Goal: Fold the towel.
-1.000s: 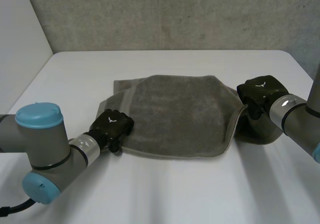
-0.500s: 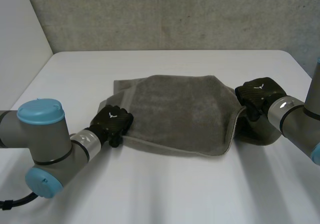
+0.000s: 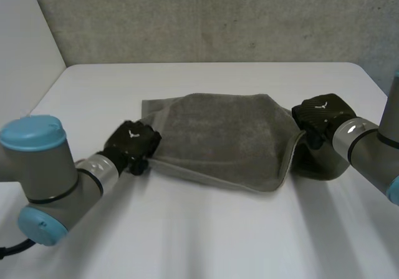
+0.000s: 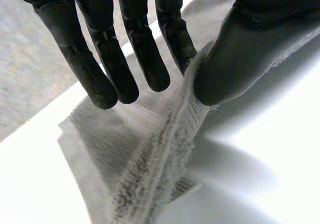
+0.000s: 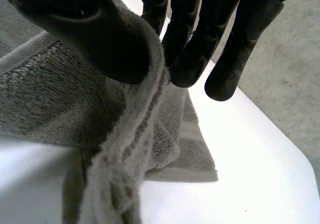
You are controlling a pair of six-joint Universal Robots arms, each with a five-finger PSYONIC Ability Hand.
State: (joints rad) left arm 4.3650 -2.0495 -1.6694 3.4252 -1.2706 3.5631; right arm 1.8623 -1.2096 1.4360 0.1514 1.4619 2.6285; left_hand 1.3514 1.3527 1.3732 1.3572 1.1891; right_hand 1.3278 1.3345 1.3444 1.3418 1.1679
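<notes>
Grey-brown terry, my towel (image 3: 218, 138) lies spread across the middle of the white table (image 3: 187, 241), with a second layer showing along its far left edge. My left hand (image 3: 131, 143) is at the towel's near left corner. In the left wrist view the hem rises between my thumb and my straight fingers (image 4: 172, 33) and is pinched there. My right hand (image 3: 321, 113) is at the towel's right edge, where the cloth is raised off the table and a darker flap sits beneath my wrist. In the right wrist view my thumb presses the bunched hem against my fingers (image 5: 190, 48), so that hand grips the towel too.
</notes>
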